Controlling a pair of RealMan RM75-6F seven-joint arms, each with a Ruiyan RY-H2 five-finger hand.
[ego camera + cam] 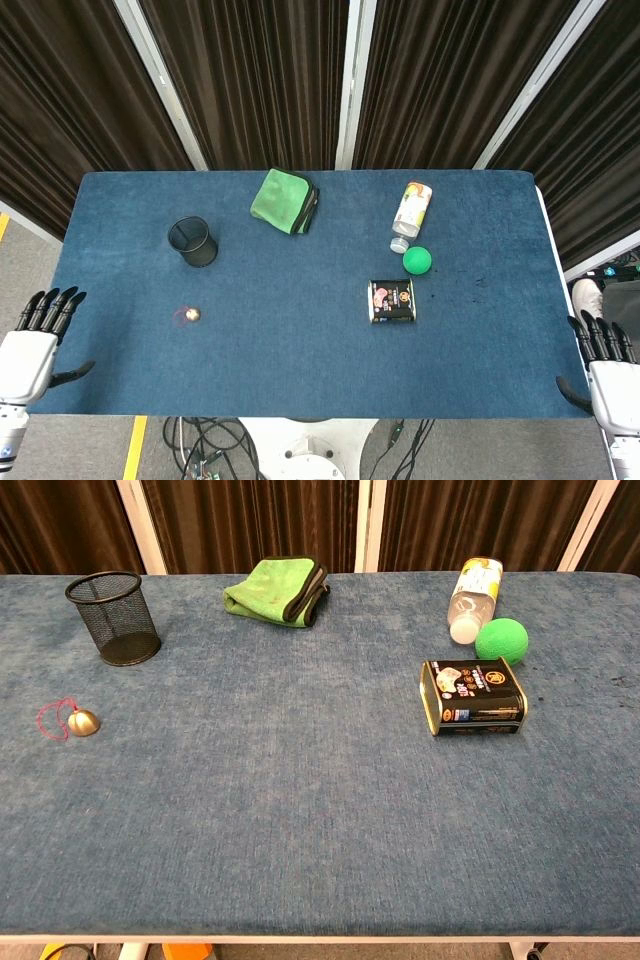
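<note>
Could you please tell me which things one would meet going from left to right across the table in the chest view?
Small gold bell → black mesh cup → folded green cloth → black tin. The bottle and green ball overlap the tin's span, so I leave them unordered.

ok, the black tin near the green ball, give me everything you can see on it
The tin is a flat rectangular can, black with a gold-coloured rim, looking like metal. It lies on its broad face on the blue table cloth, printed label up: small pictures and pale text blocks, too small to read. It seems closed and undented. It sits right of the table's middle, just in front of the green ball and the lying bottle, apart from both. Nothing touches it but the cloth; the right robot hand is at the table edge, well off.
</note>
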